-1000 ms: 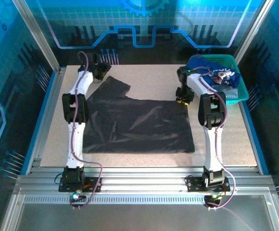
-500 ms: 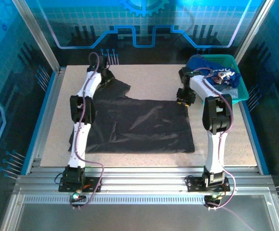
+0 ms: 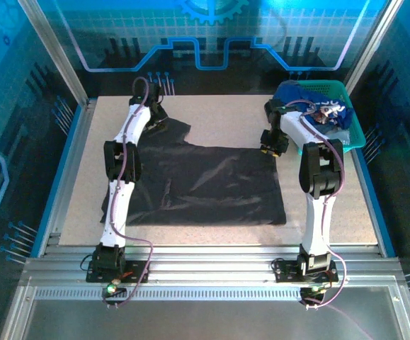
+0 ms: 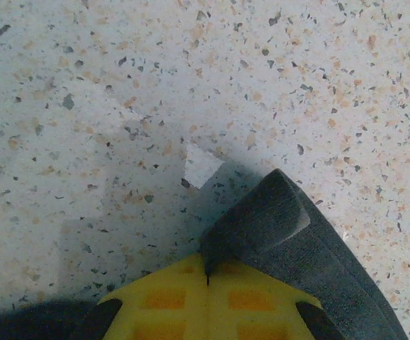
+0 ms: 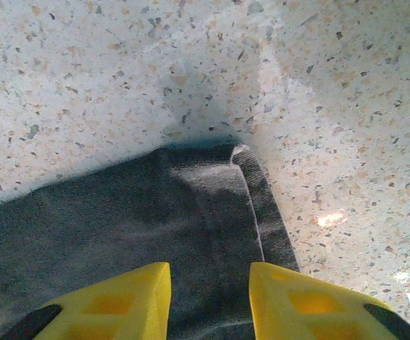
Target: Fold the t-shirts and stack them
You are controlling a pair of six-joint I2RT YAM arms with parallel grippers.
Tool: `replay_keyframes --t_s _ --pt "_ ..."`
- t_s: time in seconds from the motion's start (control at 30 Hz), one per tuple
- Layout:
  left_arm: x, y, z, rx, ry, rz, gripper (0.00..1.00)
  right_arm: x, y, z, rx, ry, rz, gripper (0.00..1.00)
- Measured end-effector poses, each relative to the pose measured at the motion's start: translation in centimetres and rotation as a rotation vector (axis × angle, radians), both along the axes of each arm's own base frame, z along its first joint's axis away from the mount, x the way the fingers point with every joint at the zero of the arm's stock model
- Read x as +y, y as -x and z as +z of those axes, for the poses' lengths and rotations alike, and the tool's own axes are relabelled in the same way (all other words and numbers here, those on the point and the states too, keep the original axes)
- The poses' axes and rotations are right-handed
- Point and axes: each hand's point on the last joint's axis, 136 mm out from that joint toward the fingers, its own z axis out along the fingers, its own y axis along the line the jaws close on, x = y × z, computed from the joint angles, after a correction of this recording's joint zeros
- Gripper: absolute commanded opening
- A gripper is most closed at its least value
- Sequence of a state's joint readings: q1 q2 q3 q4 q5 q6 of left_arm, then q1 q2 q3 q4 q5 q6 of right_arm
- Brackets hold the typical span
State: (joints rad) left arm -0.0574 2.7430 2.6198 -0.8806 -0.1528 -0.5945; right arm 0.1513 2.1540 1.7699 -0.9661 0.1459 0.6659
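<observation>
A large charcoal-grey t-shirt (image 3: pixel 205 180) lies spread flat across the middle of the table. My left gripper (image 3: pixel 156 117) is at its far left sleeve. In the left wrist view that gripper (image 4: pixel 207 280) has its yellow fingers pressed together, shut on a raised fold of the sleeve's hem (image 4: pixel 261 212). My right gripper (image 3: pixel 270 147) hovers low over the shirt's far right corner. Its jaws (image 5: pixel 210 297) stand apart above the flat cloth (image 5: pixel 155 212), beside the hemmed edge (image 5: pixel 261 205), with nothing pinched. More t-shirts, a royal-blue one (image 3: pixel 307 95) among them, sit bunched in the basket.
A teal mesh basket (image 3: pixel 351 134) stands at the far right corner, close behind my right arm. Bare speckled tabletop (image 3: pixel 226 117) lies beyond the shirt. Blue rails (image 3: pixel 66 170) edge the table's sides.
My left gripper came down onto the sleeve and went from open to shut on its hem. The right gripper stayed over the far right corner.
</observation>
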Motion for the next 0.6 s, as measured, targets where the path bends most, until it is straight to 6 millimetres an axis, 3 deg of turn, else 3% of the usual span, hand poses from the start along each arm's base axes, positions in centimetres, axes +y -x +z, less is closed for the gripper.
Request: replay_keyframes --t_s 0.13,0.3,0.43,0.6 --pt "-0.2 0.9 1.5 -0.008 -0.009 -0.005 0.0 -0.6 -0.1 0.0 -0.004 0.015 -0.012 0.44" --pt "-1.2 0.8 7.3 -0.119 -0.003 -0.019 0.0 -0.9 -1.1 0.1 -0.019 0.035 -0.015 0.44" --pt "-1.5 0.3 11.2 -0.204 0.009 -0.026 0.0 -0.9 -2.3 -1.1 -0.018 0.052 -0.001 0.43" --pt "-1.8 0.2 11.7 -0.222 0.024 -0.035 0.0 -0.9 -3.8 -2.7 -0.007 0.064 0.021 0.32"
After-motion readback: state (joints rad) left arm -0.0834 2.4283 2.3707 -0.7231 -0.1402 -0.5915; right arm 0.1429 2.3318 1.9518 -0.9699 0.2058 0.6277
